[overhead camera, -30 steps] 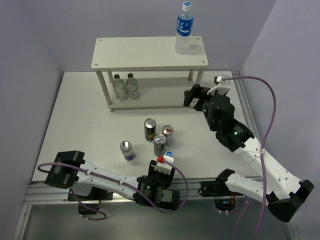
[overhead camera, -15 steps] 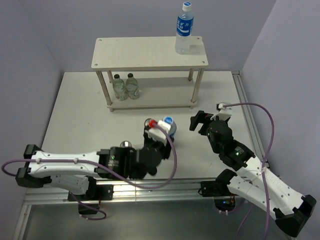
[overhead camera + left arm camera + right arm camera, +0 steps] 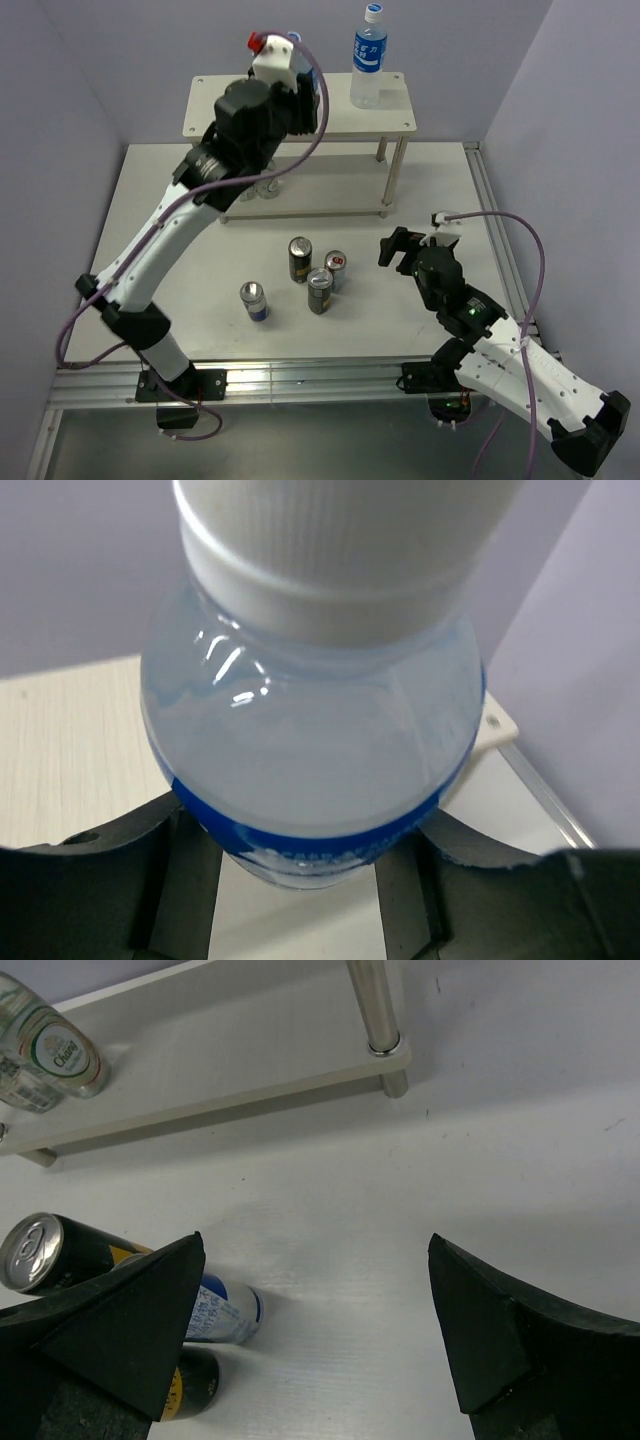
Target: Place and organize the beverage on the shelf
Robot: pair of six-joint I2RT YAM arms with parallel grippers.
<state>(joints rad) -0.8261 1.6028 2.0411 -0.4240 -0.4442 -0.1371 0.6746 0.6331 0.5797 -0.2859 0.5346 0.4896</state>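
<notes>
My left gripper is raised over the top board of the beige shelf and is shut on a blue-labelled water bottle. Its fingers press on both sides of the label. A second water bottle stands on the top board at the right end. Two tall black cans, a silver can with red and a silver can with blue stand on the table. My right gripper is open and empty, right of the cans, which also show in the right wrist view.
Two small clear bottles stand on the lower board at the left, partly hidden by my left arm; both show in the right wrist view. A shelf post stands ahead of my right gripper. Walls close in on three sides.
My left arm has swung up from the table near the cans to above the shelf's top board, carrying the water bottle. My right gripper has moved lower.
</notes>
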